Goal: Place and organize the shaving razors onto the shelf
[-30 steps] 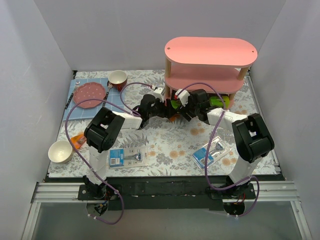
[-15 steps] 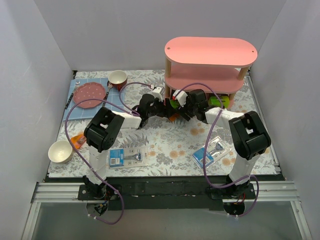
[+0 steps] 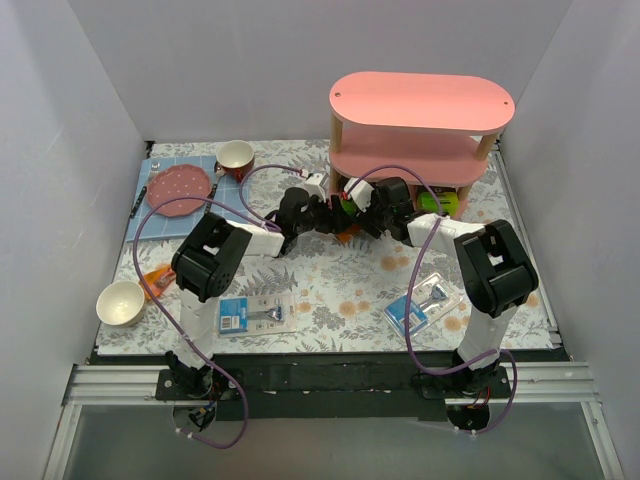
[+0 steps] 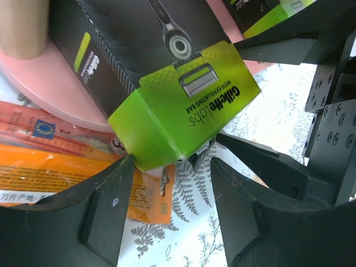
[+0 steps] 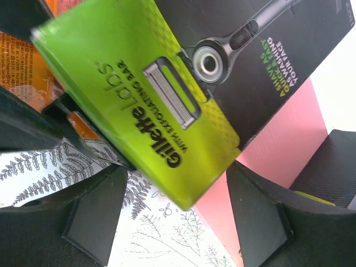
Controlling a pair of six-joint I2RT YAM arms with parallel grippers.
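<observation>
A dark grey razor box with a lime-green end (image 4: 183,105) (image 5: 167,100) (image 3: 348,207) lies on the bottom board of the pink shelf (image 3: 420,100) and overhangs its edge. My left gripper (image 4: 172,167) (image 3: 333,216) is open, with the box's lime end just ahead of its fingertips. My right gripper (image 5: 178,172) (image 3: 358,214) is open from the other side, and the box's corner hangs between its fingers, clear of both. A second box (image 3: 440,202) sits further right on the same tier. Two blister packs (image 3: 255,315) (image 3: 425,302) lie on the table.
An orange pack (image 4: 67,178) (image 3: 346,233) lies on the cloth under the box, partly beneath the shelf. At the back left are a pink plate (image 3: 180,188) and a red cup (image 3: 236,157). A white bowl (image 3: 121,303) and a small orange item (image 3: 155,281) sit at the near left.
The right arm has shifted a little to the left, bringing its gripper closer to the left one at the box. The left arm has hardly moved.
</observation>
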